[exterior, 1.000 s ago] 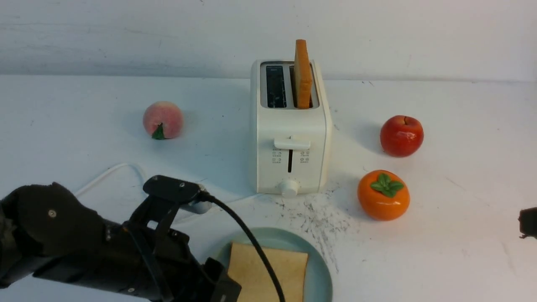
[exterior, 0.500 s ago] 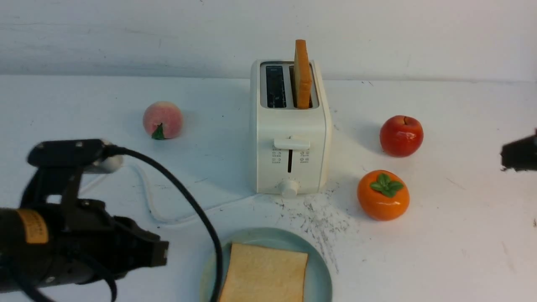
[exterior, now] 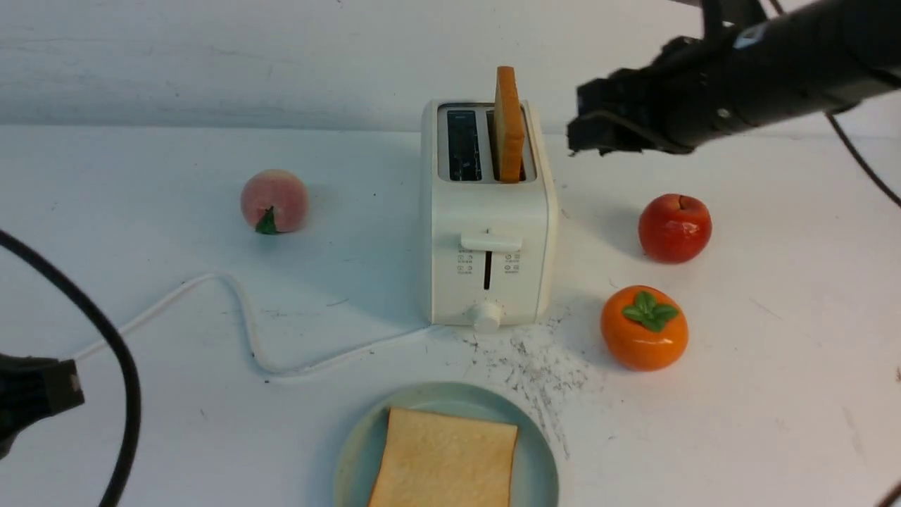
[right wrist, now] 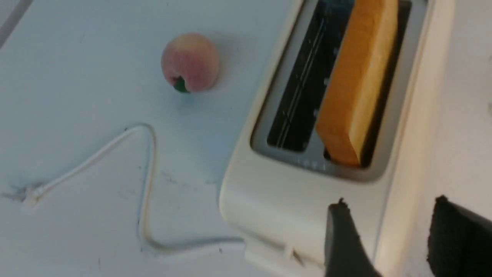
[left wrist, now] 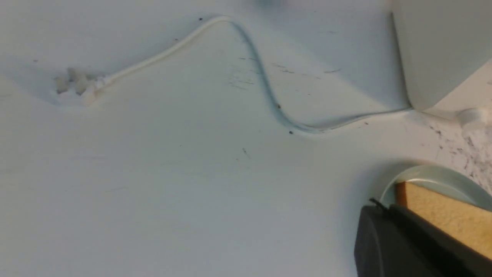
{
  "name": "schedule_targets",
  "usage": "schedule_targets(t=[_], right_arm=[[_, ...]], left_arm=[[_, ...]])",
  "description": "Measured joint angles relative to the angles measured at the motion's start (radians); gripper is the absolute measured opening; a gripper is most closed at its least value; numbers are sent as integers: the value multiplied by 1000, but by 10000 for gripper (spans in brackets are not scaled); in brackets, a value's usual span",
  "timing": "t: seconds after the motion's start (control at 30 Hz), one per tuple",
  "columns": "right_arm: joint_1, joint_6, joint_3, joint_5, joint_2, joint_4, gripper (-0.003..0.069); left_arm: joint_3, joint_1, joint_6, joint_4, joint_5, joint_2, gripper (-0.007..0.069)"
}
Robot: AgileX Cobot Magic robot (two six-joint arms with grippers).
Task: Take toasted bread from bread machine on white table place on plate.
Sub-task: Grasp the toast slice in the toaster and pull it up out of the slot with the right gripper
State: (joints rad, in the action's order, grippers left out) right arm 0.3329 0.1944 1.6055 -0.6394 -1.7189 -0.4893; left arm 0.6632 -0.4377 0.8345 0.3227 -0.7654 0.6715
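My right gripper (exterior: 578, 134) hangs in the upper right of the front view, fingers about half open with nothing between them, just right of the boxy cream-white toaster (exterior: 489, 274) mid-frame. One golden-brown toast slice (exterior: 508, 127) stands upright in its right-hand slot. The other square slice (exterior: 443, 461) lies flat on the round pale blue-green plate (exterior: 542, 458) at bottom centre. The left gripper (exterior: 63, 394) sits pinched shut at the lower left edge, with nothing in it that I can see.

My worry is that the standing slice is thin. Come in off-centre and a finger clips the slot rim, shoves the toaster or jams the bread down. Plus the plate's mostly covered, so a second slice could slide onto the scuffed white table (exterior: 774, 366).
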Motion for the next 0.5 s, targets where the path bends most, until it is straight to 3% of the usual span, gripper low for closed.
schedule_targets(t=[0.17,0.3,0.4,0.5], right_arm=[[1,-3,165,17,-162,-1,460],[2,-5,266,23,-265,-31,515],[2,-5,319,47,-319,-46,512],[2,-5,352,40,-358,-20,398]], left_arm=[[0,0,3,4,-56,-2,-14],[0,0,6,4,-102,-2,-14],[0,0,6,4,-119,-3,-14],[0,0,6,4,-135,-3,-14]])
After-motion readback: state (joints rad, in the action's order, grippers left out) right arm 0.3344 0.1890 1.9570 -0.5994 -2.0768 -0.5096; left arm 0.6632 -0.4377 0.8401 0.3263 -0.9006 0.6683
